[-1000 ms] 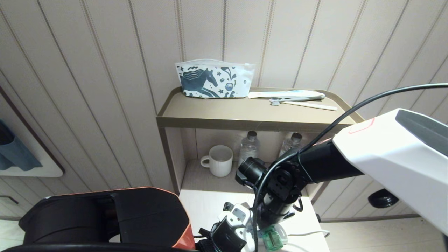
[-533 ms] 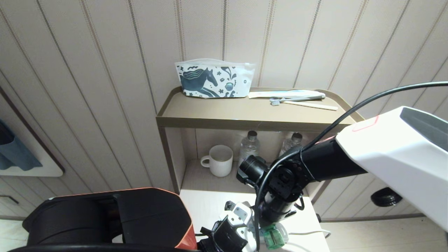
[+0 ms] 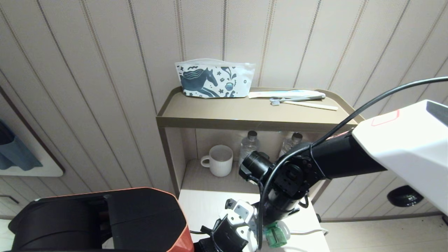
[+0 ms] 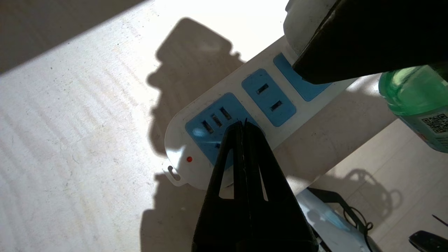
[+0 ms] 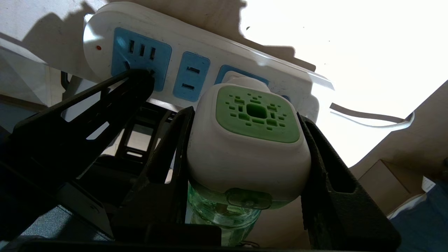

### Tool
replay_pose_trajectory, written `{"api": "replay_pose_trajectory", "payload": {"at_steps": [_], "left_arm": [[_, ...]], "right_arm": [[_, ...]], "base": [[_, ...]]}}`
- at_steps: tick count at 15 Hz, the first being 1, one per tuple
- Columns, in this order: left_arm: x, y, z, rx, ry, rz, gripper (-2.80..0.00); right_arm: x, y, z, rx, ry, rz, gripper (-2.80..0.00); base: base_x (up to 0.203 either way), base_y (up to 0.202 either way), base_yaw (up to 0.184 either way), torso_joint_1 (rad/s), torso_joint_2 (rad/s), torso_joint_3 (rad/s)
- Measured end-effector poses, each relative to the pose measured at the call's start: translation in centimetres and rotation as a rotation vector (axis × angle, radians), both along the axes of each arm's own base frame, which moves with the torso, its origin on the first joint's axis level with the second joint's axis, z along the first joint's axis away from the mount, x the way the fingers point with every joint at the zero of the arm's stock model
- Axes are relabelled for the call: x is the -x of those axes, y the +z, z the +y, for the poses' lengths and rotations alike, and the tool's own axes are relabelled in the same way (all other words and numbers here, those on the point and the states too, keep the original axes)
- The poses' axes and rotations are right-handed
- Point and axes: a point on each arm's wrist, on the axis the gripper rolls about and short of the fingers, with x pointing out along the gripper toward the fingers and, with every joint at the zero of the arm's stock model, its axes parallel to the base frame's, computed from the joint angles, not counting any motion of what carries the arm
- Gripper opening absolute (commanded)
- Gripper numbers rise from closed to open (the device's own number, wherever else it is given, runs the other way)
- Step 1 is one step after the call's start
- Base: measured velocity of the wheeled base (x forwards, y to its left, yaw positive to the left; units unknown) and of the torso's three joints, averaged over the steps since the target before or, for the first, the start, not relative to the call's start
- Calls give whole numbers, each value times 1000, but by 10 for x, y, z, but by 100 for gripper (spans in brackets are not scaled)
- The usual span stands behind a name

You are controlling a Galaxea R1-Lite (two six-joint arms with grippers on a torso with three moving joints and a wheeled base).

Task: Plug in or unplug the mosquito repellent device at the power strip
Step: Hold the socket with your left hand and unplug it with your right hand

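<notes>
1. Mosquito repellent device [image 5: 247,147], white rounded head with green centre and translucent green bottle, sits pinched between the right gripper [image 5: 245,157] fingers, against the white power strip [image 5: 196,49].
2. Left gripper [image 4: 243,127], fingers pressed together, presses the strip's end.

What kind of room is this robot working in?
Probably a bedroom or hotel-style room: a panelled wall, a bedside-type shelf unit holding a toiletry pouch and toothbrush, with a mug and water bottles below.

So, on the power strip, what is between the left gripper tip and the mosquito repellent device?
One free two-slot socket on the power strip, seen in the right wrist view, between left gripper and mosquito repellent device.
</notes>
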Motion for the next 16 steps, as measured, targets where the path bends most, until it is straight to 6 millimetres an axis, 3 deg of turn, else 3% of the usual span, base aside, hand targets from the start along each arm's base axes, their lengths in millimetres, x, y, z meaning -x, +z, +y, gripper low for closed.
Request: {"api": "replay_pose_trajectory", "payload": {"at_steps": [16], "left_arm": [[-1,-8,-3,-36,-31,-10,-280]], "right_arm": [[-2,-15,5,24,5,29,-280]], "base": [[0,0,0,0,0,0]]}}
